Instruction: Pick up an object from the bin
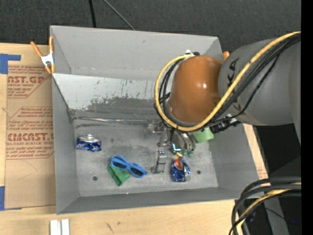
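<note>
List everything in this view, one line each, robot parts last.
bin: 1, grey, centre of view
wrapper: 1, blue and silver, floor left
sunglasses: 1, blue, floor front middle
scrap: 1, green, under the sunglasses
packet: 1, blue, crumpled, front right beside the tool
block: 1, green, right, partly under the arm
arm: 1, grey with orange cover, from the right
tool: 1, metal, low between sunglasses and packet

We see a grey bin (132,58), its floor scuffed with pale streaks. At left lies a blue-and-silver crumpled wrapper (88,144). Near the middle are blue sunglasses (128,166) over a green piece (119,176). At right sit a shiny wrapper (179,171), blue flecked with red and yellow, and a green block (204,134). The wrist's cover (195,89) is glossy orange, its cables (164,77) yellow and black.
</note>
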Controlling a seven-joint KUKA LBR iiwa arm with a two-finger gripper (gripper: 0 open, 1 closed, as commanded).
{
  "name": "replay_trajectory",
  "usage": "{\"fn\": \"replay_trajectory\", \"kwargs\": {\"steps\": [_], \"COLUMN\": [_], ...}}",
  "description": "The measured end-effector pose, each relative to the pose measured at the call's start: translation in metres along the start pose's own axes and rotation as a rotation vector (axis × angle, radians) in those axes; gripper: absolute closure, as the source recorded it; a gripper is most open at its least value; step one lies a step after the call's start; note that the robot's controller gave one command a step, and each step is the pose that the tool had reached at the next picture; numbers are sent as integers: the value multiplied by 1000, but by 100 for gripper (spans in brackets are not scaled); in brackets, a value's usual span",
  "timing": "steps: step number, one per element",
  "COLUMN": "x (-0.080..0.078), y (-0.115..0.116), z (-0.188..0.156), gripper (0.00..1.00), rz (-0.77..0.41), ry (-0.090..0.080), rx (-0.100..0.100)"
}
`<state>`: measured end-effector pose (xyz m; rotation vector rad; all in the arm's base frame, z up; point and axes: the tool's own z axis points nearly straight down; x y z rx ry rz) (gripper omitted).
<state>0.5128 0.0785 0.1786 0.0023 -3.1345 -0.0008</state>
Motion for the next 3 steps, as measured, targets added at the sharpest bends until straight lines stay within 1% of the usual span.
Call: {"fn": "replay_trajectory", "kwargs": {"steps": [1,2,3], "x": [9,7,-18], "y": [49,48,42], "z": [112,109,-33], "gripper": [0,100,100], "rz": [-177,-174,-168], "ry": [-2,-8,-18], "rx": [1,0,0]}}
